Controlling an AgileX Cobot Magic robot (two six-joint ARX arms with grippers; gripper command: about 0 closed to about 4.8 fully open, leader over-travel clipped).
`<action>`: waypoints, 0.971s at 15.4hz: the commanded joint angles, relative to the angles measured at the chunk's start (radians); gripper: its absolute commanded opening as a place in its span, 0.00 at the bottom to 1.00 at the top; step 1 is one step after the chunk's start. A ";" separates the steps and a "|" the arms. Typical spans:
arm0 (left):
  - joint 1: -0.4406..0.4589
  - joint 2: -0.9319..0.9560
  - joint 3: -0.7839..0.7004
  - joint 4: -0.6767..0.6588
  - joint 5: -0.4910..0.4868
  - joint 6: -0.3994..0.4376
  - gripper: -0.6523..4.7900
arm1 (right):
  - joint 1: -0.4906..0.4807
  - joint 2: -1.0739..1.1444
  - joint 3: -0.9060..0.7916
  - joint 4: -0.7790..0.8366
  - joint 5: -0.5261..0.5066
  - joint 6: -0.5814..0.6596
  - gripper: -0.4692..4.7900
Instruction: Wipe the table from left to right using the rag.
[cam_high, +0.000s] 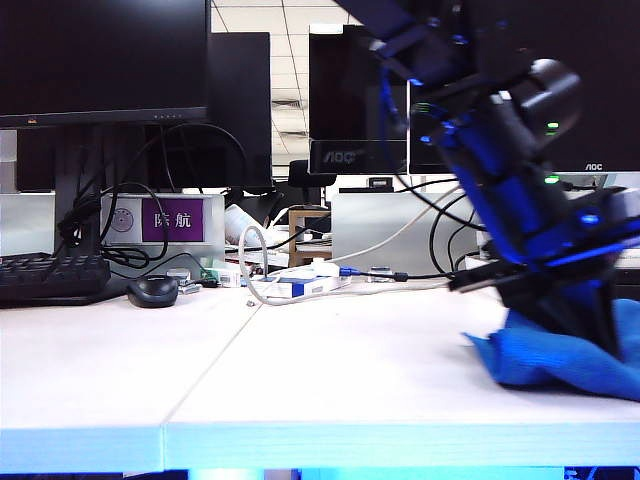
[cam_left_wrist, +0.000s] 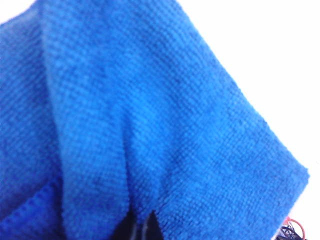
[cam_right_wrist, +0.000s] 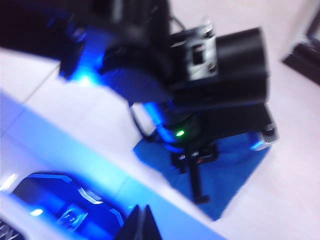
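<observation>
The bright blue rag (cam_high: 560, 365) lies rumpled on the white table (cam_high: 300, 370) at the far right. My left gripper (cam_high: 598, 318) has reached across and presses down into it. In the left wrist view the rag (cam_left_wrist: 150, 100) fills the frame, and the left gripper (cam_left_wrist: 142, 220) is shut with a fold of cloth pinched at its tips. The right wrist view looks down on the left arm (cam_right_wrist: 220, 65) over the rag (cam_right_wrist: 235, 165). My right gripper (cam_right_wrist: 141, 215) is shut on nothing and hovers over the table's front edge.
A black mouse (cam_high: 153, 291) and a keyboard (cam_high: 50, 277) sit at the back left. Cables and a white box (cam_high: 300, 282) lie behind the seam. Monitors (cam_high: 100, 60) stand along the back.
</observation>
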 joint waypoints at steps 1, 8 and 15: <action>-0.020 0.043 0.037 -0.036 -0.003 -0.003 0.11 | 0.001 -0.003 0.007 -0.005 0.077 0.016 0.09; -0.056 0.095 0.082 0.006 0.018 -0.056 0.11 | 0.001 -0.002 0.007 0.006 0.078 0.016 0.09; -0.071 0.103 0.093 0.081 0.021 -0.108 0.11 | 0.001 -0.002 0.007 0.010 0.078 0.016 0.09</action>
